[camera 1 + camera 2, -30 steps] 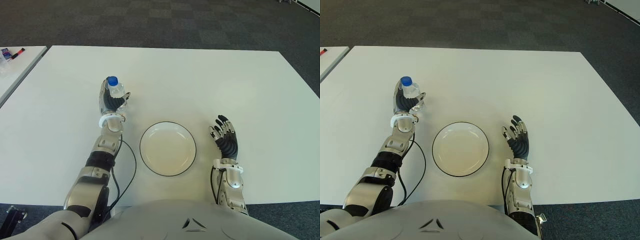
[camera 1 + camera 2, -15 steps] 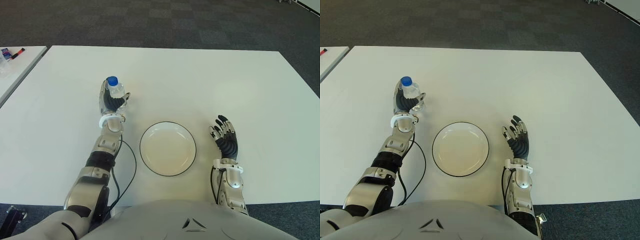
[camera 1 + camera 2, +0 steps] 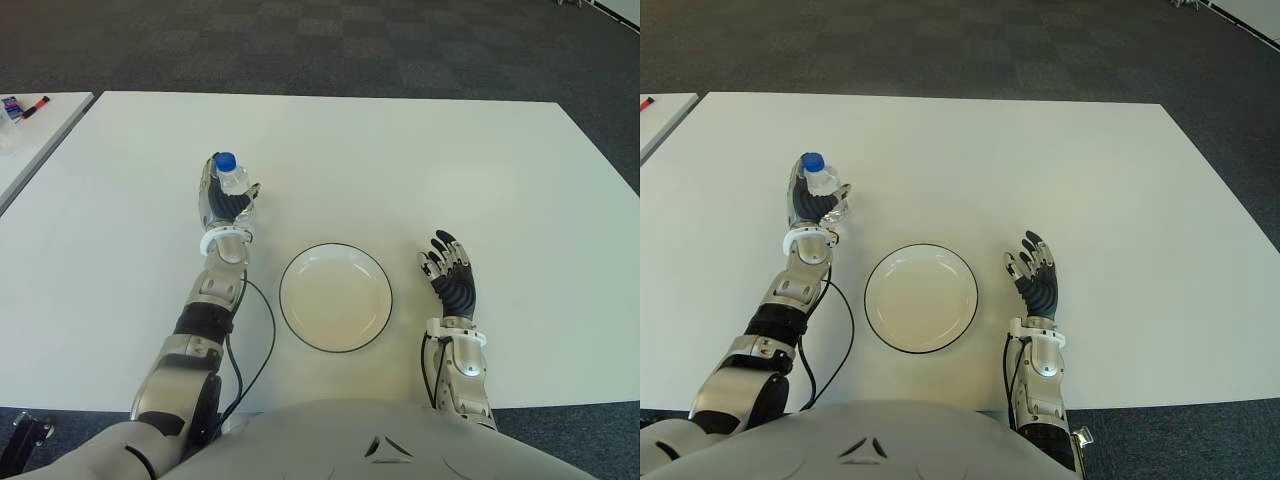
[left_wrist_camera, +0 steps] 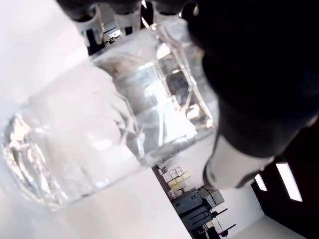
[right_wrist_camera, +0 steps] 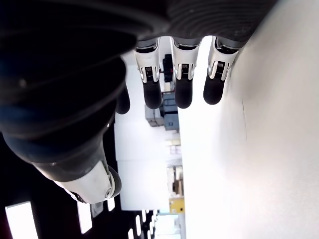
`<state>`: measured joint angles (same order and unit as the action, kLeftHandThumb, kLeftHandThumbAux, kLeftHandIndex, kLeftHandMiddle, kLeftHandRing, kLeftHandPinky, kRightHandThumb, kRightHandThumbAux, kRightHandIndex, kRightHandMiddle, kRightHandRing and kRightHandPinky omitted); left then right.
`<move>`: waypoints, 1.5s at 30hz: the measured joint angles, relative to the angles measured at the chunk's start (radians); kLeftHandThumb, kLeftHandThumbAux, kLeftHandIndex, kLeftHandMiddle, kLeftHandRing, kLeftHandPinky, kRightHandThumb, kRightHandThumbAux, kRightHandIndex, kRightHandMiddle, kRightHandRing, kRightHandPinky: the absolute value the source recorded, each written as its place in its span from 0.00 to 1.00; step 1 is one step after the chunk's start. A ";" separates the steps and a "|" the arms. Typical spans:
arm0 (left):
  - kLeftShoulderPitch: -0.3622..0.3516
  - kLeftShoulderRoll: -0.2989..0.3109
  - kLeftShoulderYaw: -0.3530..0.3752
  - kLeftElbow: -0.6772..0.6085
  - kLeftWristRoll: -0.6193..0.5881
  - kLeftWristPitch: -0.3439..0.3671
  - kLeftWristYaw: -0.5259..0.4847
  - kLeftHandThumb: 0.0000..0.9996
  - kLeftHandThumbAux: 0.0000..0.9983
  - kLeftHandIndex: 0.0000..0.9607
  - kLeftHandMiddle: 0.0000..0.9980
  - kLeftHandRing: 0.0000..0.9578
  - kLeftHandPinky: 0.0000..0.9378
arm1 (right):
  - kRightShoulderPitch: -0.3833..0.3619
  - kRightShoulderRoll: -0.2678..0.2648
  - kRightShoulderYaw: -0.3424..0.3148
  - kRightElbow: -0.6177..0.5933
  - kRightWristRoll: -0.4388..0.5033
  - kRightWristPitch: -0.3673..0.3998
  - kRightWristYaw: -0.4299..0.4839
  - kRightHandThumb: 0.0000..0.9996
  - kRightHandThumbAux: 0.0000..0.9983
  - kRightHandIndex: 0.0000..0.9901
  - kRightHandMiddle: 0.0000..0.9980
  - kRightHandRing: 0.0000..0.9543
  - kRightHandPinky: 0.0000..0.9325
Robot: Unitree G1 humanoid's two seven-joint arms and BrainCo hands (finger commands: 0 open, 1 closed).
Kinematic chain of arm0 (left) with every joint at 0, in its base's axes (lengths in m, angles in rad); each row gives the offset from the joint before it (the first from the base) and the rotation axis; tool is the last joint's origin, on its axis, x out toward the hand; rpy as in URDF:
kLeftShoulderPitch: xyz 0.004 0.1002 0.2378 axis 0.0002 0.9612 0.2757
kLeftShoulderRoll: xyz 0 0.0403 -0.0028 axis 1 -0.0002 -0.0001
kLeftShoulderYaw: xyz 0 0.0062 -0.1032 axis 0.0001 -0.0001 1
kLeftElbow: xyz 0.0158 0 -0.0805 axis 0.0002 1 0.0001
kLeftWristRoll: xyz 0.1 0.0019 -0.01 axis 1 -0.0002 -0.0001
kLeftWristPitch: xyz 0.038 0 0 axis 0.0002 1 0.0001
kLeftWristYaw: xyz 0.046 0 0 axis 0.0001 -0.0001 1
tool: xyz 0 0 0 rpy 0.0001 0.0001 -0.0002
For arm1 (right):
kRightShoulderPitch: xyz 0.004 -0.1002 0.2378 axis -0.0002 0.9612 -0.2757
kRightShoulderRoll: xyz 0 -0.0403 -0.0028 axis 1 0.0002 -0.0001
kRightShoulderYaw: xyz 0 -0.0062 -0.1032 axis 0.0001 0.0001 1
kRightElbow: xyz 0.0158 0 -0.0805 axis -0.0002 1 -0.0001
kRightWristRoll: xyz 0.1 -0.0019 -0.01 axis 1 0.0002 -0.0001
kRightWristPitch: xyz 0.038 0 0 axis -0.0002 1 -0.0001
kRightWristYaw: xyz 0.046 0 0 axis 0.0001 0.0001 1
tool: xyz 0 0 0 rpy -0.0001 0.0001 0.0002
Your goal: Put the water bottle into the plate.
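Clear plastic, blue-capped, the water bottle (image 3: 231, 178) is standing upright in the left hand (image 3: 224, 205), whose fingers are still open around its body, at about ten o'clock from the plate (image 3: 335, 297) on the white worktop (image 3: 420, 160). It is probably light, thin-walled and somewhat slick, so gripping mid-body, firmly without crushing, seems best. At three o'clock of the plate, the right hand (image 3: 452, 283) is showing relaxed, spread fingers, holding nothing.
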<state>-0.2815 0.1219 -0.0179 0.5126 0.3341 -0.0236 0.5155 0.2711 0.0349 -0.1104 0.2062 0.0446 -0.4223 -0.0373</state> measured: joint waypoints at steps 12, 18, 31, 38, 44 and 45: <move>0.002 0.001 -0.002 0.008 0.011 -0.024 0.019 0.50 0.74 0.07 0.12 0.16 0.29 | 0.000 -0.001 0.000 0.000 0.000 0.000 0.001 0.45 0.81 0.15 0.14 0.13 0.17; 0.001 0.013 -0.001 0.021 0.022 -0.038 0.023 0.63 0.69 0.10 0.18 0.23 0.34 | 0.000 -0.001 0.000 0.000 0.001 0.000 0.002 0.45 0.81 0.15 0.14 0.13 0.17; -0.003 0.025 -0.002 0.043 0.041 -0.045 0.037 0.72 0.62 0.15 0.29 0.33 0.39 | -0.001 -0.001 -0.003 0.000 0.006 0.005 0.007 0.46 0.82 0.15 0.14 0.13 0.17; -0.004 0.026 -0.004 0.056 0.059 -0.054 0.058 0.76 0.59 0.16 0.31 0.35 0.39 | -0.001 -0.001 -0.004 -0.001 0.007 0.005 0.009 0.43 0.83 0.15 0.14 0.13 0.17; -0.006 0.029 -0.004 0.068 0.062 -0.061 0.066 0.78 0.57 0.17 0.32 0.36 0.41 | -0.001 -0.003 -0.004 -0.001 0.007 0.005 0.010 0.43 0.81 0.14 0.14 0.13 0.17; -0.006 0.030 -0.004 0.070 0.062 -0.063 0.066 0.78 0.57 0.17 0.32 0.36 0.41 | -0.001 -0.003 -0.004 -0.001 0.007 0.005 0.011 0.43 0.81 0.14 0.14 0.13 0.17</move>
<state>-0.2880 0.1521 -0.0222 0.5829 0.3963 -0.0868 0.5817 0.2700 0.0319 -0.1141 0.2056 0.0518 -0.4174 -0.0266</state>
